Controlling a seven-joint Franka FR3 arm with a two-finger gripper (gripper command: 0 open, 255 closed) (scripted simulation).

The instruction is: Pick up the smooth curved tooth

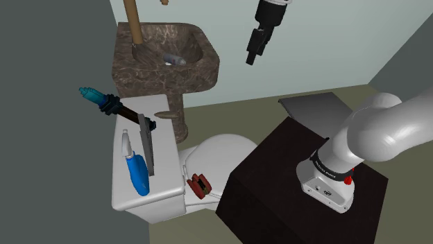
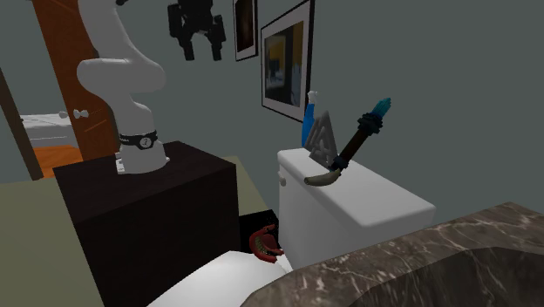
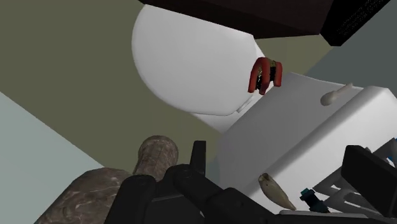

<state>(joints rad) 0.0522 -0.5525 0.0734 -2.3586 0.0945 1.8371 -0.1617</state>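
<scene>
Fingers [image 2: 186, 44]: open; the two stand apart and nothing is between them. They hang high in the air, pointing down, and touch nothing.
Tooth [image 1: 165, 114]: pale and curved, with one thin end. It lies flat on the tank lid [image 1: 166, 159], at the far end in the shoulder view, the end nearest to the sink. It is well below the fingers [image 1: 251, 54]. In the wrist view the tooth [image 3: 275, 191] appears between the two fingers [image 3: 198, 168], but far beyond them.
Tool [image 1: 114, 106]: dark handle, teal tip. It is just left of the tooth in the shoulder view, and the tip reaches out past the lid's edge. In the second exterior view the tooth [image 2: 323, 180] is just beside the handle's lower end.
Grey piece [image 1: 146, 142]: dark and flat, on the middle of the lid, between tool and bottle.
Spray bottle [image 1: 137, 172]: blue body, pale head, standing on the near part of the lid.
Red object [image 1: 200, 184]: small, where the tank meets the white toilet seat.
Sink [image 1: 201, 69]: brown marbled, on a pedestal, close beside the toilet.
Stand [image 1: 277, 180]: dark box, right of the toilet in the shoulder view, carrying the arm [image 1: 388, 132].
</scene>
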